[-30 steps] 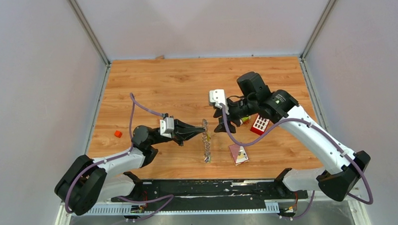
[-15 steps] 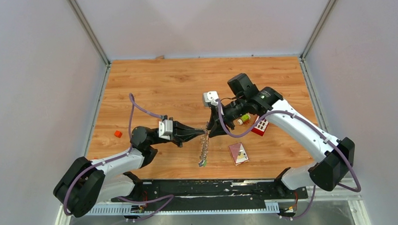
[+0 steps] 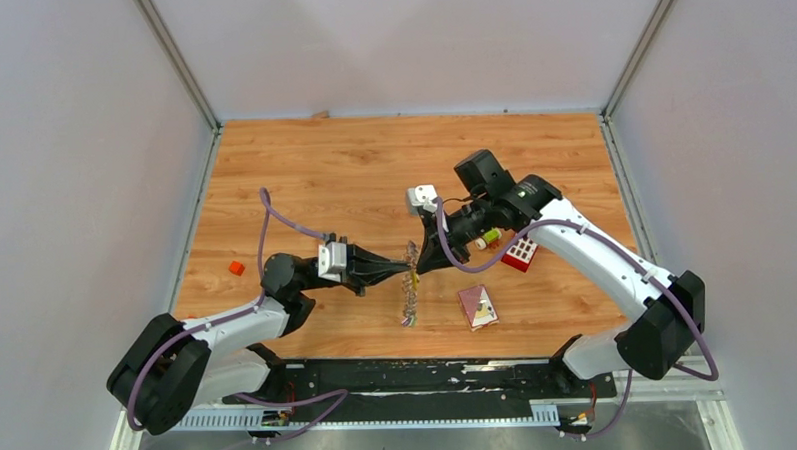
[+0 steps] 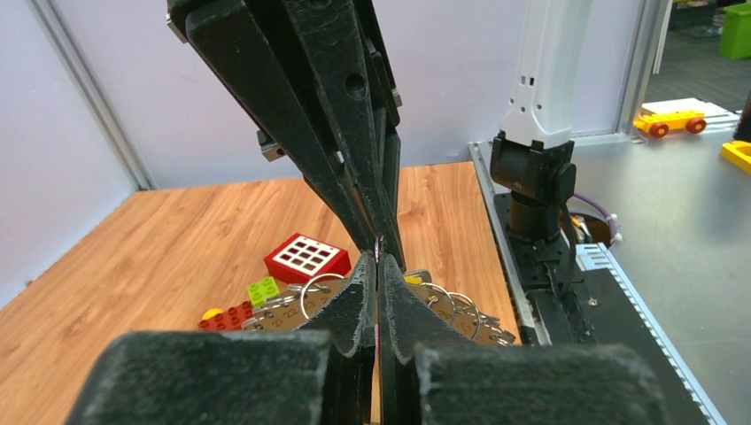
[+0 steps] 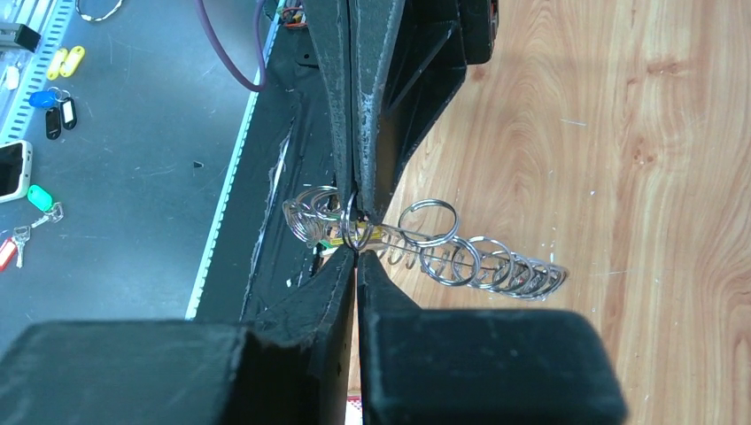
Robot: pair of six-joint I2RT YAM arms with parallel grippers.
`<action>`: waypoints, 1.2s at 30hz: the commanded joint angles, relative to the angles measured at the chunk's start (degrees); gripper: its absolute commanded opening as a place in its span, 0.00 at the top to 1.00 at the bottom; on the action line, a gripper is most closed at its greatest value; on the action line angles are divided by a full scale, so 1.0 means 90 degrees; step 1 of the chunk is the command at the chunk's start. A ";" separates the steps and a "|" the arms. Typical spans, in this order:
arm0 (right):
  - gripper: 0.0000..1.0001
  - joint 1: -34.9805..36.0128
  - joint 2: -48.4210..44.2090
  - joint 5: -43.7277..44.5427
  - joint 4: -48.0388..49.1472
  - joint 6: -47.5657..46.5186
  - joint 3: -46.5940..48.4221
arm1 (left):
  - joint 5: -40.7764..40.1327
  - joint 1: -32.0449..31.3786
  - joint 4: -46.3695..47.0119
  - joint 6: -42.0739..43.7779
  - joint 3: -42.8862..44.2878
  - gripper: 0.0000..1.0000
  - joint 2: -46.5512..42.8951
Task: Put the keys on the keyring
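Observation:
The keyring (image 3: pixel 409 290) is a string of wire rings with numbered metal tags, hanging between my two grippers above the table. My left gripper (image 3: pixel 400 274) is shut on its wire, and the tips (image 4: pixel 379 258) meet the right fingers head-on. From the other side, my right gripper (image 3: pixel 422 266) is shut on the same ring (image 5: pixel 351 227). The remaining rings (image 5: pixel 483 263) trail off toward the table's near edge. A small yellow piece (image 5: pixel 367 234) shows at the pinch point. Coloured keys and tags (image 5: pixel 44 199) lie on the grey bench past the table's near edge.
A red block with white buttons (image 3: pixel 520 250) and a yellow-red-green toy (image 3: pixel 488 239) lie under the right arm. A maroon card (image 3: pixel 477 307) sits near the front edge. A small orange cube (image 3: pixel 236 268) lies at the far left. The black rail (image 3: pixel 430 369) borders the front.
My right gripper has swung left to meet the left gripper and closed on the ring. The left gripper stayed shut and hardly moved. The hanging rings shifted slightly.

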 commanded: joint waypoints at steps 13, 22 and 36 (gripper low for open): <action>0.99 -0.0030 0.0114 -0.0459 0.0145 -0.0205 -0.0038 | 0.0268 -0.0057 0.0652 0.0135 0.0036 1.00 -0.0170; 1.00 -0.0028 0.0190 -0.0745 0.0217 -0.0281 -0.0092 | 0.0308 -0.0152 0.0754 0.0024 0.0065 1.00 -0.0265; 1.00 0.0247 0.0277 -0.0774 0.0300 -0.0437 -0.0048 | 0.0388 -0.0224 0.0783 0.0038 0.0075 1.00 -0.0217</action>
